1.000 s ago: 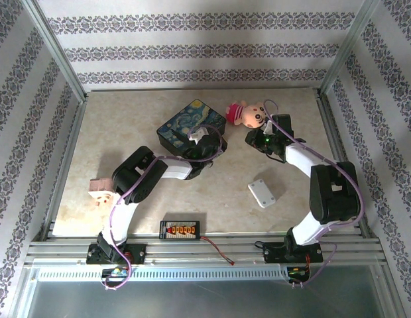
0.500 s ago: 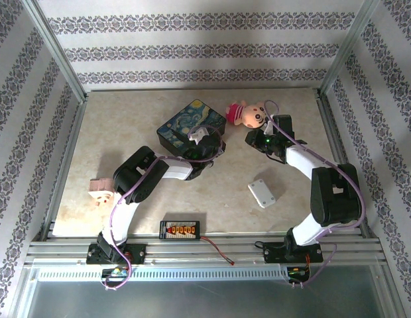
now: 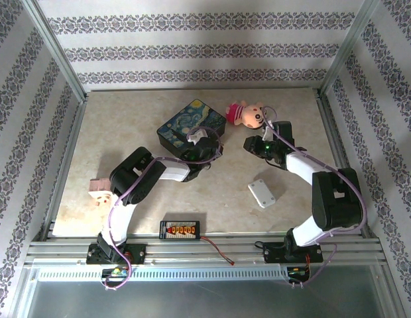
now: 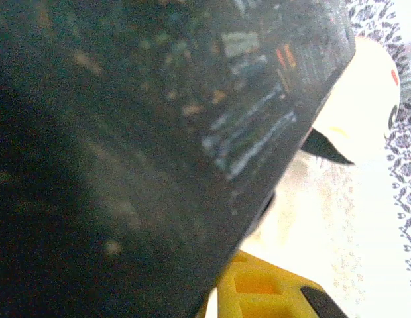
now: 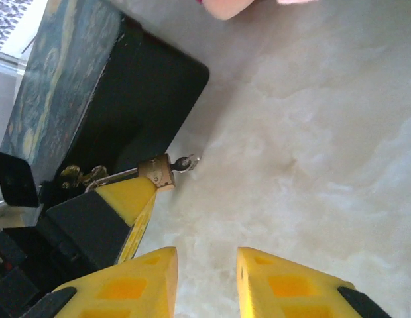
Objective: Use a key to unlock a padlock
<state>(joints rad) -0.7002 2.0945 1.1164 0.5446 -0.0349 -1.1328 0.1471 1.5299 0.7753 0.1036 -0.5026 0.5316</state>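
Note:
The small brass padlock (image 5: pixel 158 171) hangs just off the marble floor beside the dark painted box (image 5: pixel 73 99). Its thin silvery shackle (image 5: pixel 116 177) runs back along the left gripper's yellow fingers (image 5: pixel 129 197). The silvery key (image 5: pixel 187 161) sticks out of the padlock's far end, pointing right. My left gripper (image 5: pixel 147 185) is shut on the padlock; from above it sits at the box's near right corner (image 3: pixel 205 142). My right gripper (image 5: pixel 205 278) is open, empty, a short way from the key, also seen from above (image 3: pixel 253 144).
A pink plush doll (image 3: pixel 248 114) lies just behind the right gripper. A white plastic block (image 3: pixel 262 193) rests mid-table to the right. A connector board (image 3: pixel 181 229) and red-black wire (image 3: pixel 222 255) lie at the near edge; a small wooden figure (image 3: pixel 99 192) sits left.
The left gripper's fingers have closed. The right arm has shifted slightly toward the near side, its gripper staying open near the padlock.

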